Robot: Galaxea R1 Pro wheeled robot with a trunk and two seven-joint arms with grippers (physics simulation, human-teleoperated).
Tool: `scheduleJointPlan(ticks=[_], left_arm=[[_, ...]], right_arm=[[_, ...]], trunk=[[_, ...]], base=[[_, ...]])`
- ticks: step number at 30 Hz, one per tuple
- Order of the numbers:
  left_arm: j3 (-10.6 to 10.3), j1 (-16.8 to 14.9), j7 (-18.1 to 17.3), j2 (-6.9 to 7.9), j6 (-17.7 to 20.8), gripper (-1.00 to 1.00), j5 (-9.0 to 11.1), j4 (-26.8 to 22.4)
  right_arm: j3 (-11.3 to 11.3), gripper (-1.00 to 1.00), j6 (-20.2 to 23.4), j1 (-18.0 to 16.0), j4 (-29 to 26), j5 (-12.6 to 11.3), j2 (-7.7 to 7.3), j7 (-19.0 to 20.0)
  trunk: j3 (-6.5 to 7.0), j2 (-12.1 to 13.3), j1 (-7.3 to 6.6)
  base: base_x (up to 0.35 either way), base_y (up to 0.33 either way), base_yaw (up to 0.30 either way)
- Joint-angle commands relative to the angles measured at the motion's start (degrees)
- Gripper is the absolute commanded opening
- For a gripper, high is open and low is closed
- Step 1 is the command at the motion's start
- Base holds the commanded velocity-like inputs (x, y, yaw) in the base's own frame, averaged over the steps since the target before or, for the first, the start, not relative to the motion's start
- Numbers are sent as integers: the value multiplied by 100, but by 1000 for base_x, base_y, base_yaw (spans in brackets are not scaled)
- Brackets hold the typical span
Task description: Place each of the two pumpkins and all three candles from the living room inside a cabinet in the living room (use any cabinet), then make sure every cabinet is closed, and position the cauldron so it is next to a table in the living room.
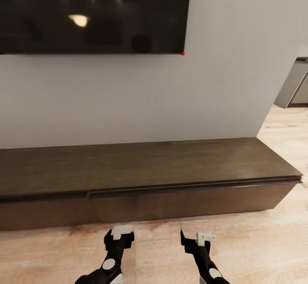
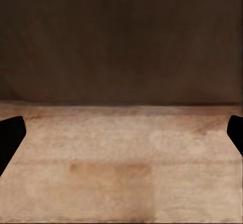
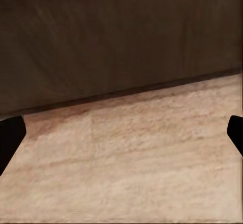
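Note:
The cabinet [image 1: 141,164], a long low dark-brown unit, runs along the white wall just ahead of me, and its flat fronts [image 1: 179,204] look shut. My left gripper [image 1: 121,237] and right gripper [image 1: 193,240] hover low over the floor, a short way in front of it. Both are open and hold nothing. In the left wrist view the black fingertips [image 2: 10,135] stand wide apart, facing the cabinet front [image 2: 121,41]. The right wrist view shows the same spread fingertips [image 3: 10,138] before the cabinet front [image 3: 111,36]. Pumpkins, candles, cauldron and table are out of view.
A large black TV [image 1: 92,14] hangs on the wall above the cabinet. Pale wooden floor [image 1: 256,249] spreads in front and to the right. Past the cabinet's right end, the floor opens toward grey cupboards [image 1: 295,85].

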Motion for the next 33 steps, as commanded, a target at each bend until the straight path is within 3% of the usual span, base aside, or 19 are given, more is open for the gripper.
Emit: scheduleJointPlan(ticks=[1, 6, 8, 12, 15, 18, 20, 25, 29, 33], left_arm=[[-47, -11, 33, 7, -24, 100, 61, -42], [-32, -14, 59, 101, 195, 100, 63, -692], [-20, -15, 72, 340, 747, 100, 110, -1373], [117, -15, 83, 745, 2293, 100, 181, -2739], [460, -10, 81, 863, 3229, 100, 395, -3359], [851, -7, 68, 904, 3771, 100, 766, -3587], [1129, -6, 64, 997, 3961, 100, 1022, -3651], [1397, -6, 56, 1148, 4056, 100, 1277, -3678], [1481, -6, 55, 1172, 4192, 100, 1447, -3686], [1504, -6, 54, 1177, 4240, 100, 1486, -3690]], right_arm=[[48, 100, -11, -4, -61, -39, -9, -26], [50, 100, 403, -4, -728, -38, -42, 182], [40, 100, 1038, -4, -1334, -41, -61, 603], [-217, 100, 2179, -4, -1773, -231, -118, 1250], [-408, 100, 2907, -4, -1853, -324, -146, 1635], [-529, 100, 3362, -4, -1874, -353, -154, 1980], [-711, 100, 3499, -4, -1879, -360, -160, 2118], [-882, 100, 3558, -4, -1881, -363, -164, 2191], [-905, 100, 3570, -4, -1881, -363, -165, 2201], [-909, 100, 3572, -4, -1881, -363, -159, 2202]], trunk=[[-5, -2, -5], [-5, -2, -5], [-5, -2, -5], [-5, -2, -5], [-5, -2, -5], [-5, -2, -5], [-5, -2, -5], [-5, -2, -5], [-5, -2, -5], [-5, -2, -5]], base=[[-333, 0, 0], [-245, 0, 0], [-67, 0, 0], [-19, 0, 0], [-4, 0, 0], [0, 0, 0], [0, 0, 0], [0, 0, 0], [0, 0, 0], [0, 0, 0]])
